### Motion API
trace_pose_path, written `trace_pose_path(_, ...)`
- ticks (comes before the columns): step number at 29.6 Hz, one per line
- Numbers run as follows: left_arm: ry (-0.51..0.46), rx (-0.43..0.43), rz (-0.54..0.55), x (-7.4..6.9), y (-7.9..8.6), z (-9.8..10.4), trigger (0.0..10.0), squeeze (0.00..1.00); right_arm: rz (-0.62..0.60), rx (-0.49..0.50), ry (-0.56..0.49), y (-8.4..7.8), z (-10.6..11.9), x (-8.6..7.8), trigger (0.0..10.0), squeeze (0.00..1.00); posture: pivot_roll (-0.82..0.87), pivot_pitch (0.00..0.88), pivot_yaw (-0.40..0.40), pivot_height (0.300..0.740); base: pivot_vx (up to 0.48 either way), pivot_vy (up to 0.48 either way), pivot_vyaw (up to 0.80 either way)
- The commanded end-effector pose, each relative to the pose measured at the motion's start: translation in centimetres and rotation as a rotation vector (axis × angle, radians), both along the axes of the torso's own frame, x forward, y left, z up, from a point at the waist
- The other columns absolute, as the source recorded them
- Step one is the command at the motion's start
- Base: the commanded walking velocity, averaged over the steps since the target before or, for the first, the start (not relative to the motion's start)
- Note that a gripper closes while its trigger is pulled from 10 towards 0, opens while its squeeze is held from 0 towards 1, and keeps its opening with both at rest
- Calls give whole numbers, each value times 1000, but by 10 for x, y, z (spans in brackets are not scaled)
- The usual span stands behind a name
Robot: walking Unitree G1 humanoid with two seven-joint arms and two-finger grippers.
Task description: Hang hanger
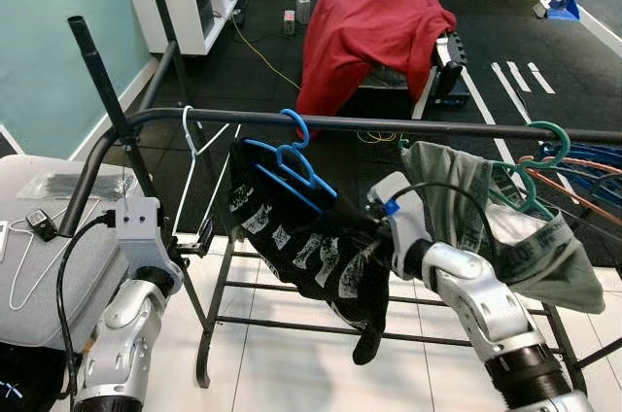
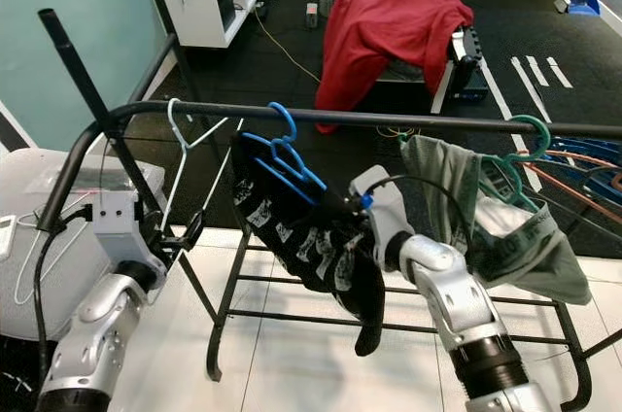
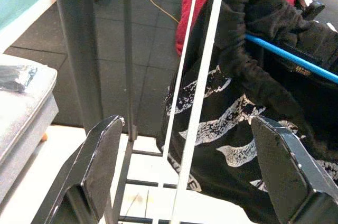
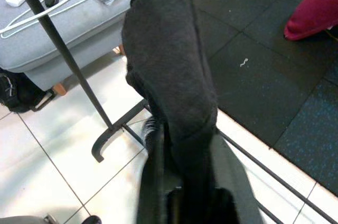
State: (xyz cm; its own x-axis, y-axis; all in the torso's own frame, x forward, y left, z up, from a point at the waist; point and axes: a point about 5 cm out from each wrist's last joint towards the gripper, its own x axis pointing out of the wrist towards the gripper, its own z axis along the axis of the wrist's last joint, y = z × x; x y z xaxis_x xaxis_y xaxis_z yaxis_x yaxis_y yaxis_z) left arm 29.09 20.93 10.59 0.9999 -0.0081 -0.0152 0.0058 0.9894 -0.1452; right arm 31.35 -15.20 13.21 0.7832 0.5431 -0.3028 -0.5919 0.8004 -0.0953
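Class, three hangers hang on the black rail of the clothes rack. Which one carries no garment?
The white hanger, nearest the rail's left end. It hangs bare, whereas the blue hanger holds a black printed garment and the green hanger holds a grey-green one.

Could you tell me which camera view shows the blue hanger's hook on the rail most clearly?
The left eye view: the blue hanger has its hook over the black rail, black garment draped below. The right eye view shows much the same. The left wrist view catches its blue bars; the right wrist view, a blue tip above the cloth.

Rail [image 1: 408, 126] carries, left to right: empty hanger [image 1: 194, 140], hanger with printed garment [image 1: 301, 237], hanger with shorts [image 1: 505, 227]. Draped cloth [image 1: 374, 23] behind; cushioned seat [image 1: 39, 237], possibly a sofa, left.
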Motion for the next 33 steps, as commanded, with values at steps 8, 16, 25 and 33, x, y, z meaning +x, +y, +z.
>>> trace_pose_path(8, -31, 29, 25, 1, 11, 11, 10000, 0, 13, 68, -4, -7, 1, -3, 0, 0, -79, 114, -3, 740, 0, 0, 0)
trace_pose_path(16, -50, 34, 30, 4, 13, 18, 10000, 0, 29, 133, -71, -10, 18, -5, 0, 0, -81, 116, -2, 740, 0, 0, 0)
trace_pose_path(25, -67, 35, 21, 7, 10, 23, 10000, 0, 57, 281, -298, -22, 92, -29, 0, 0, -108, 123, 3, 740, 0, 0, 0)
trace_pose_path(33, -68, 32, 11, 8, 8, 25, 10000, 0, 129, 235, -227, -19, 78, -44, 0, 0, -110, 123, -2, 740, 0, 0, 0)
